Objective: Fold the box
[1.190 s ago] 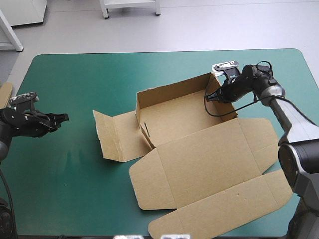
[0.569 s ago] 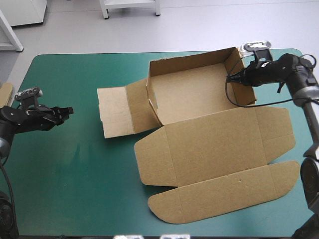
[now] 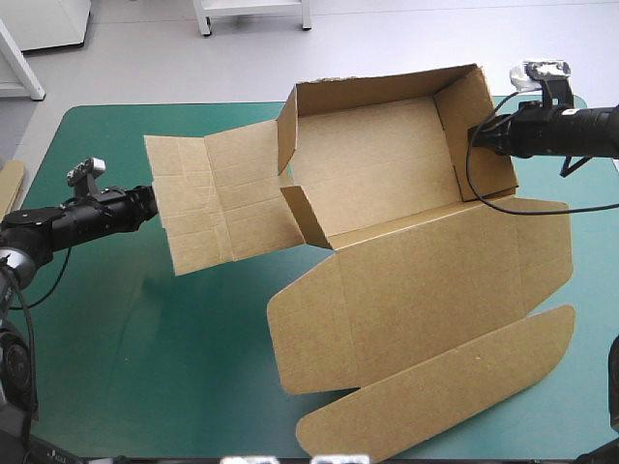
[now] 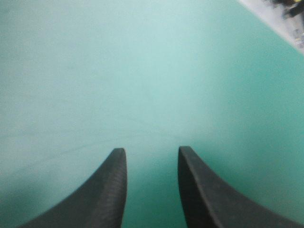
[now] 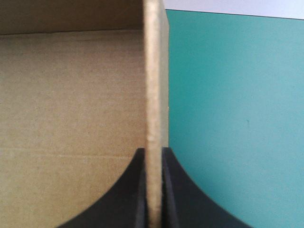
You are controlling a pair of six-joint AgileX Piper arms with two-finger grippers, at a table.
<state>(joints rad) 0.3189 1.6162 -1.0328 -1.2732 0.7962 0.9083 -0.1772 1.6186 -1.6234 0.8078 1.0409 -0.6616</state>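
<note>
1. Broadly, the box (image 3: 387, 164) sits over the right half of the teal-green cover (image 3: 126, 338). Its long axis runs left to right across the table, roughly along the far edge.
2. The tray part has its walls raised and its open side facing up. Inside it shows only bare brown board.
3. The lid (image 3: 435, 290) spreads flat from the tray's near long wall toward the table's near edge. It ends in a rounded tuck flap (image 3: 435, 396) close to that edge.
4. A creased side flap (image 3: 213, 198) reaches out from the tray's left end, pointing to the table's left.
5. The right gripper (image 3: 476, 137) is at the tray's right end wall (image 5: 154, 71). In the right wrist view its black fingers are pinched on that wall's edge, with board to one side and cover to the other.
6. The left gripper (image 3: 147, 201) points at the side flap's outer edge; whether it touches the flap I cannot tell. In the left wrist view its fingers (image 4: 109, 190) stand apart with only the cover between them.
7. An edge of more board (image 3: 9, 184) shows at the table's left edge.
</note>
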